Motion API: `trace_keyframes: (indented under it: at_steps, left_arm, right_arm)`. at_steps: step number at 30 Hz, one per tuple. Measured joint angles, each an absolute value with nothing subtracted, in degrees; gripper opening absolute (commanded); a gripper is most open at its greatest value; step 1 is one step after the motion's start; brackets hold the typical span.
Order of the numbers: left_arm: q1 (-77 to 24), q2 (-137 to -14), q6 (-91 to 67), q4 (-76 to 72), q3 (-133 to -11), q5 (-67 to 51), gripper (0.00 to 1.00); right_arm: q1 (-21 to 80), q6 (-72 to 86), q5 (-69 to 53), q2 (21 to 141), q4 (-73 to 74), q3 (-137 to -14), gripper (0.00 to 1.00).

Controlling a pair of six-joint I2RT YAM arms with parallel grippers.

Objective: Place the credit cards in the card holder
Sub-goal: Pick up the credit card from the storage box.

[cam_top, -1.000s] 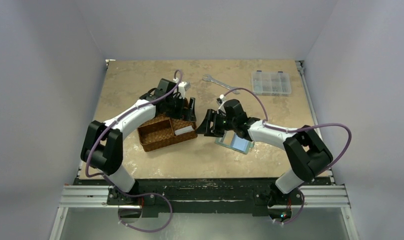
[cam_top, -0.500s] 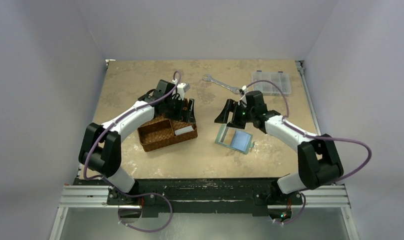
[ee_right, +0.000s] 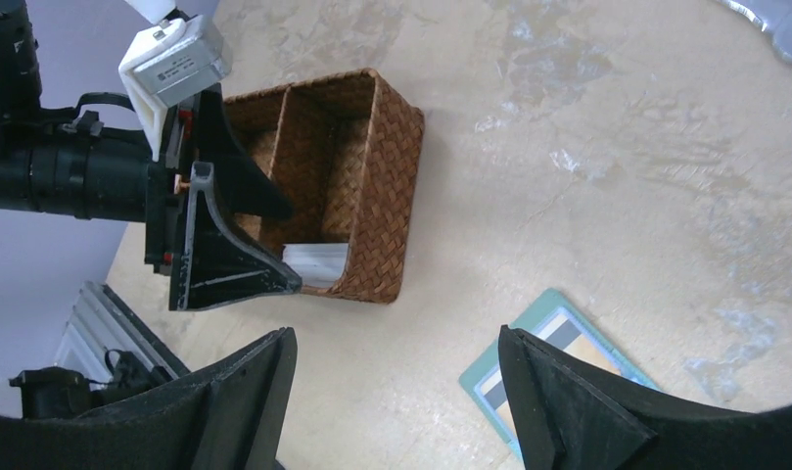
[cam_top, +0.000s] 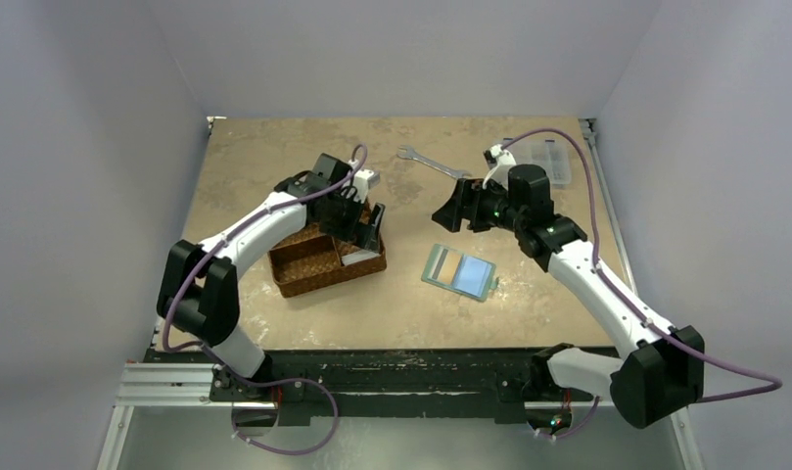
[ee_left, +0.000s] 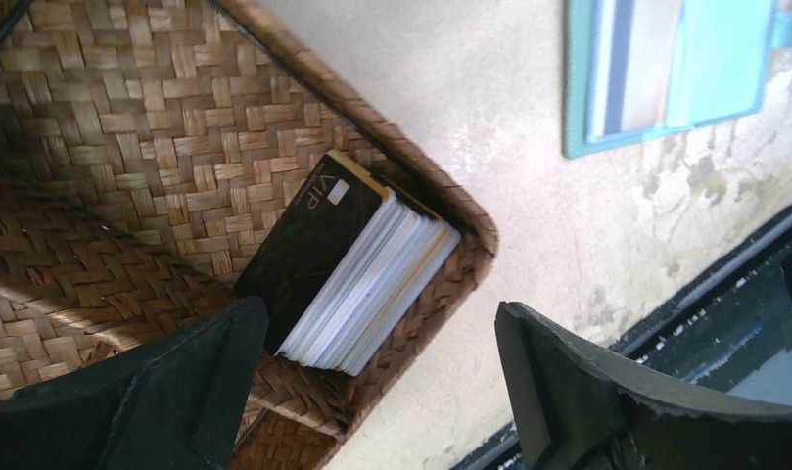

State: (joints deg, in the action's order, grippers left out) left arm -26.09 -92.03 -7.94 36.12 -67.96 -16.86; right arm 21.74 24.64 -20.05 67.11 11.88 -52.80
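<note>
Plastic credit cards (ee_left: pixel 357 279), a black one outermost, are stacked on edge in the corner compartment of the woven basket (ee_left: pixel 157 117). They are judged light, stiff, slick and tightly packed, so a pinch across one card's exposed upper edge is advised. The card holder (cam_top: pixel 458 272) is laid open on the table (cam_top: pixel 274 157), apart from the basket. The left gripper (ee_left: pixel 377 387) is spread wide above the stack, touching nothing. The right gripper (ee_right: pixel 396 392) is likewise spread and empty, raised beyond the holder.
</note>
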Motion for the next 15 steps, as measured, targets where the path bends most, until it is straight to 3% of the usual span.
trace_keyframes:
  at_steps: [3,9,15]
  left_arm:
    - [-26.52,-94.89,-5.19,40.45,-74.48,-18.41,0.94]
    - [-28.56,-99.22,-3.38,43.20,-77.28,-17.26,0.63]
    - [-30.44,-99.53,-4.10,43.59,-77.65,-12.75,0.54]
  right_arm:
    - [21.74,22.48,-19.70,67.96,14.44,-55.31,0.83]
    - [21.74,19.20,-17.74,69.54,21.21,-56.29,0.83]
    - [21.74,16.62,-16.99,72.18,24.97,-60.47,0.83]
